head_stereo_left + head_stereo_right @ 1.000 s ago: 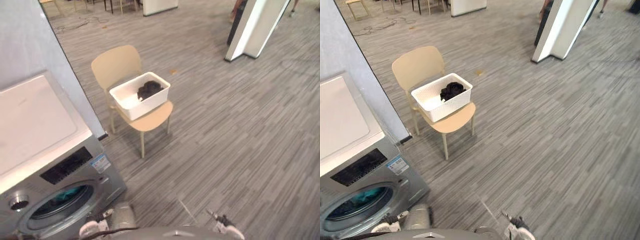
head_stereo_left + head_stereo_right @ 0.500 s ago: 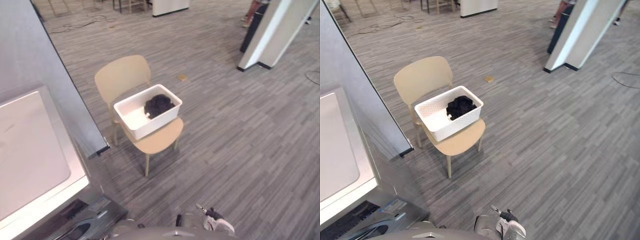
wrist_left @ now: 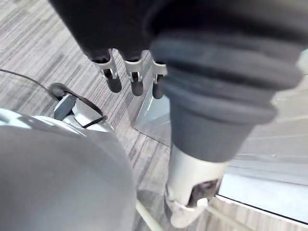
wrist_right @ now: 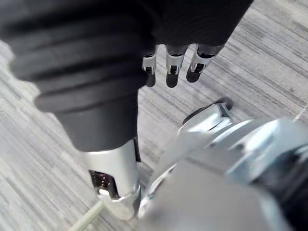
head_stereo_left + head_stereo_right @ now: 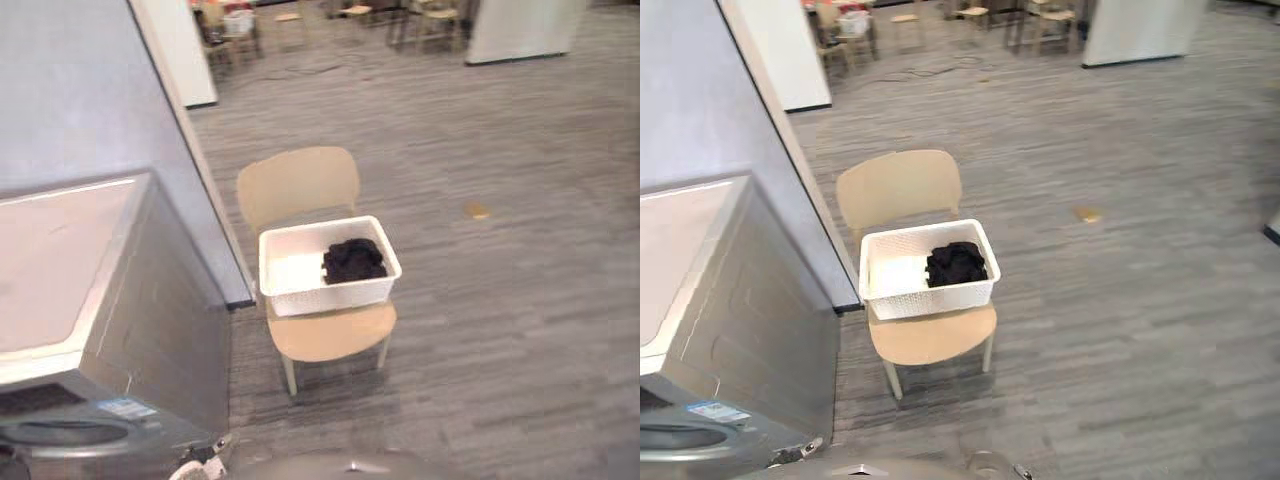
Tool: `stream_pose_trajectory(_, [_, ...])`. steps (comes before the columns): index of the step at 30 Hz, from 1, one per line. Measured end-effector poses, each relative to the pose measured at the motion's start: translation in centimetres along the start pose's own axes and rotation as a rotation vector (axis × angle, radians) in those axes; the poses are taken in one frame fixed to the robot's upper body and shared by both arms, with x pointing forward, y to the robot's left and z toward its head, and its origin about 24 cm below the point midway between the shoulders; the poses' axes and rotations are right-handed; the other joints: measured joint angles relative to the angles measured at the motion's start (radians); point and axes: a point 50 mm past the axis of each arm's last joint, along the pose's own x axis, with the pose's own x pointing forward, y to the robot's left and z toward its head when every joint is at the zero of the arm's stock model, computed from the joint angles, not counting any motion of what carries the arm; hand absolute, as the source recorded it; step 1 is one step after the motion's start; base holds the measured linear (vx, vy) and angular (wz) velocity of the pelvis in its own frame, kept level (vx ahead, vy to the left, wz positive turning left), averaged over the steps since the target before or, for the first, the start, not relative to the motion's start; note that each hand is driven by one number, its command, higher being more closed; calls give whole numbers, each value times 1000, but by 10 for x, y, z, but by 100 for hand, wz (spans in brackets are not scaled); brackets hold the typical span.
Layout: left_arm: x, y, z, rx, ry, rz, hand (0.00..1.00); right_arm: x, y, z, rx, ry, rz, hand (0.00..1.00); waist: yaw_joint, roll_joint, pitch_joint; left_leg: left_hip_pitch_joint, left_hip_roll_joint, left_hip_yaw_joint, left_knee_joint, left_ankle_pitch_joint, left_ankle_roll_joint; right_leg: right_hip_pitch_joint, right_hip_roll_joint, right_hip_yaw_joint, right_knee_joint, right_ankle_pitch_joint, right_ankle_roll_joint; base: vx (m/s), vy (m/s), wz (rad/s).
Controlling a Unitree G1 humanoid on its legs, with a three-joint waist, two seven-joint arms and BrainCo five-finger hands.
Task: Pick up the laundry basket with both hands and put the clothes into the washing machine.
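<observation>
A white laundry basket (image 5: 330,295) stands on the seat of a beige chair (image 5: 300,185) near the middle of the floor. Dark clothes (image 5: 353,260) lie in a heap at the basket's right end. The silver washing machine (image 5: 150,320) stands at the left, beside the chair, with the rim of its round door (image 5: 60,435) at the bottom left. My left hand (image 3: 134,82) hangs low over the floor with straight fingers and holds nothing. My right hand (image 4: 171,67) hangs the same way, also with nothing in it.
A grey partition wall (image 5: 100,90) rises behind the washing machine, close to the chair's left side. A small yellowish scrap (image 5: 478,211) lies on the grey plank floor to the right. Chairs and tables (image 5: 420,15) and a white pillar (image 5: 525,25) stand far back.
The whole picture has shifted, so the camera has turned: the chair and basket now sit nearer the centre and the washing machine shows its side. The things themselves stay put.
</observation>
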Motion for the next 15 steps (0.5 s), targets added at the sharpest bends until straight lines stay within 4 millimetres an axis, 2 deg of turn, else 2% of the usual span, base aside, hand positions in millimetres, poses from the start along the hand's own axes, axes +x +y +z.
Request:
stream_pose_trajectory(1, [1, 0, 5, 41, -17, -5, 0, 1, 6, 8, 6, -27, 9, 0, 0, -12, 2, -11, 10, 120, 16, -3, 5, 37, 0, -31, -42, 10, -10, 127, -236, 55])
stream_pose_trajectory(3, [1, -2, 7, 63, -24, -14, 0, 1, 10, 16, 12, -53, 12, 0, -5, -14, 3, -10, 8, 219, -18, -13, -4, 68, 3, -67, -83, 20, -14, 112, -124, 68])
stream_pose_trajectory(4, [1, -12, 12, 93, -37, -45, 0, 1, 16, 26, 24, -88, 27, 0, -9, -14, 3, 0, -39, 302, -138, -45, -25, 96, 3, -117, -131, 37, -12, 114, -78, 87])
stream_pose_trajectory(5, [0, -17, 10, 113, -36, -59, 0, 2, 19, 32, 37, -103, 34, 0, -11, -14, 3, 6, -72, 313, -214, -47, -29, 102, 3, -131, -149, 46, -12, 97, -20, 86])
stream_pose_trajectory(6, [-1, -24, 8, 151, -35, -85, 0, 2, 26, 44, 96, -133, 47, 0, -9, -12, 3, 41, -153, 302, -438, -5, -40, 100, 7, -146, -177, 66, -10, 93, 18, 38])
stream_pose_trajectory(7, [-1, -25, 11, 181, -42, -91, 0, 3, 32, 51, 127, -148, 52, 0, -4, -27, 6, 71, -194, 302, -554, 57, 33, 99, 8, -141, -195, 78, -4, 125, 9, 31])
stream_pose_trajectory(8, [1, -23, 17, 235, -55, -84, 0, 2, 46, 59, 153, -172, 79, 0, -7, -41, 14, 102, -220, 298, -630, 102, 47, 105, 7, -126, -233, 111, -3, 106, 8, 20])
stream_pose_trajectory(10, [2, -24, 26, 245, -79, -84, 0, -1, 64, 67, 180, -204, 118, 0, -1, -72, 48, 121, -236, 295, -649, 110, 50, 138, 6, -120, -276, 126, 4, 60, 13, 13])
stream_pose_trajectory(12, [3, -24, 28, 262, -82, -81, 0, -5, 79, 68, 151, -222, 156, 0, 6, -83, 52, 158, -248, 302, -680, 109, 51, 142, -2, -96, -251, 138, -2, 11, 69, -8])
stream_pose_trajectory(14, [3, -25, 26, 304, -79, -83, 0, -9, 89, 66, 131, -242, 194, 0, -6, -78, 53, 176, -256, 297, -700, 94, 48, 130, -13, -97, -199, 137, -2, -11, 78, -1])
stream_pose_trajectory(15, [2, -28, 26, 330, -84, -87, 0, -12, 94, 64, 108, -247, 217, 0, -7, -73, 55, 194, -259, 300, -722, 89, 52, 93, -26, -86, -112, 136, -1, -6, 75, -8])
